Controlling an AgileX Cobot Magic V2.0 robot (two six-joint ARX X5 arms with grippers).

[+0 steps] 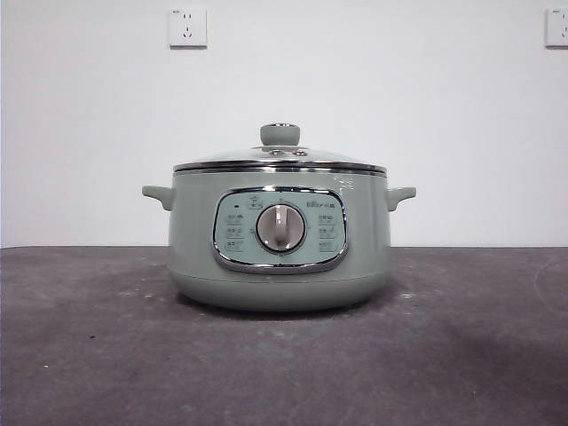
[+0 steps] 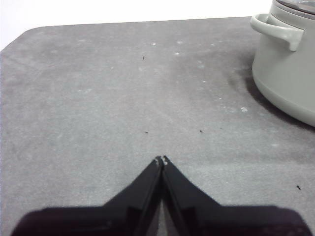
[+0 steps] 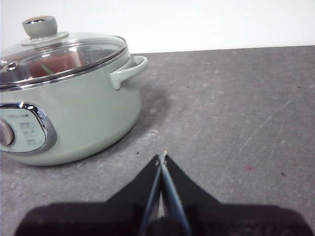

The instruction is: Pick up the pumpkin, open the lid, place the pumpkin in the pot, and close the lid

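Note:
The pale sage-green pot [image 1: 280, 240] stands in the middle of the dark table with its dial facing the front view. The glass lid [image 1: 280, 158] with its green knob sits shut on the pot. In the right wrist view the pot [image 3: 74, 113] is close by, and through the lid [image 3: 59, 51] I see the orange-red pumpkin [image 3: 61, 61] with a bit of green stem inside. My right gripper [image 3: 162, 156] is shut and empty, low over the table beside the pot. My left gripper [image 2: 161, 160] is shut and empty, on the pot's [image 2: 288, 64] other side.
The grey table [image 1: 461, 355] stretches all around the pot. Two wall sockets [image 1: 187, 27] are on the white wall behind. The table's far rounded corner [image 2: 29, 34] shows in the left wrist view.

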